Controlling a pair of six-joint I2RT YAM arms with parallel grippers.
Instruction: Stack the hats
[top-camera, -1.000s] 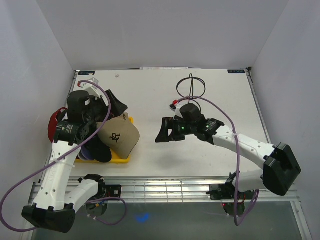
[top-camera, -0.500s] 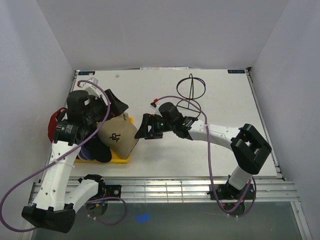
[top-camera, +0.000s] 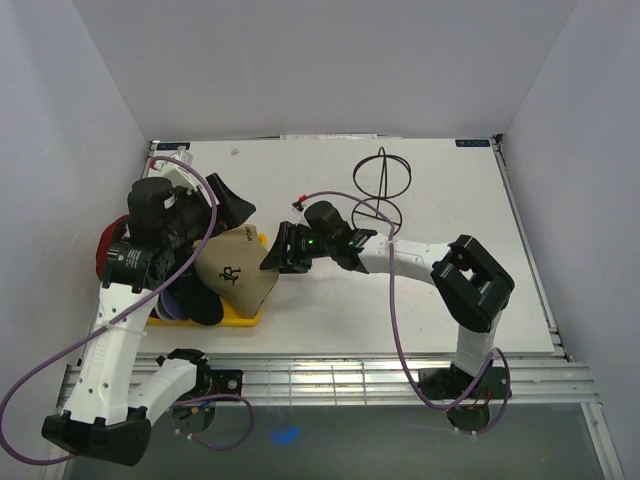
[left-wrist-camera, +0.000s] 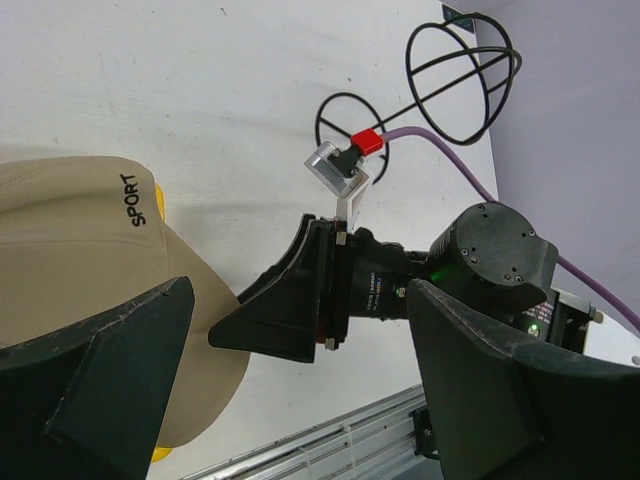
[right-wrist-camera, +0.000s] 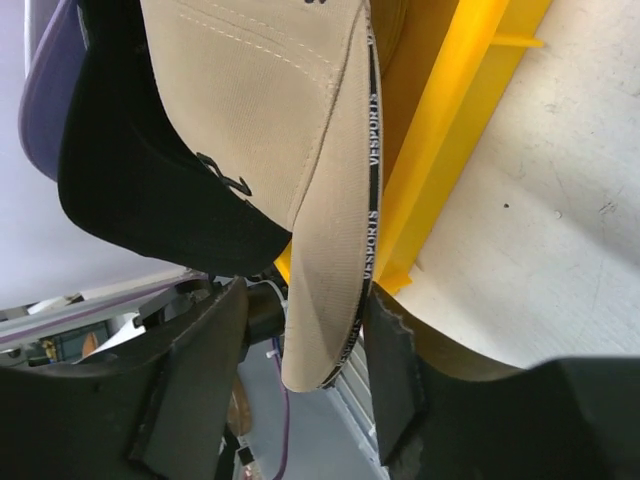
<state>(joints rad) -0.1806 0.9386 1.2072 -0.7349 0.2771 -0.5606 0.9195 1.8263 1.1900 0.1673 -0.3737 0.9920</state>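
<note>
**Right claw straddles the tan cap's edge**

The tan cap (top-camera: 232, 275) lies logo-up on top of the pile in the yellow tray (top-camera: 247, 318) at the left side of the bench (top-camera: 440, 190). Under it are a black cap (right-wrist-camera: 150, 190) and a purple brim (right-wrist-camera: 40, 100). Its stitched, lettered edge hangs past the tray's right rim and points toward the right claw (top-camera: 272, 255). That claw's fingers stand apart on either side of the edge, with a gap showing on one side. The cap's long axis cannot be told. The left claw (top-camera: 232, 205) hovers at the cap's far side, spread wide and holding nothing.
</note>
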